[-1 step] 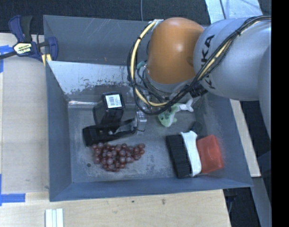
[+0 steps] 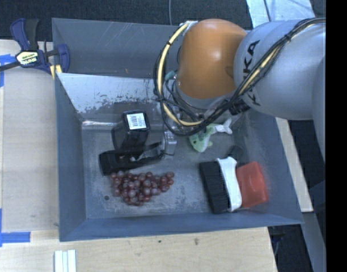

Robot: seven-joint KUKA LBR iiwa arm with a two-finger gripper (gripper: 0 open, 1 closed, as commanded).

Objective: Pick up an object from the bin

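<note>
Arm (image 2: 287, 67) from right, pincer (image 2: 169, 143) under orange cover (image 2: 210, 58)

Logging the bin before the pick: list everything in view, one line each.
black plastic tool with white barcode label: one, black, floor left-centre
bunch of small dark red grapes: one, dark red, front left
brush with black bristles, white body, red back: one, black-white-red, front right
small pale green toy: one, pale green, centre, partly under the arm
grey metal bin: one, grey, holds all these
gripper: one, metallic, at the tool's right end
arm with orange cover: one, silver and orange, from the right
</note>
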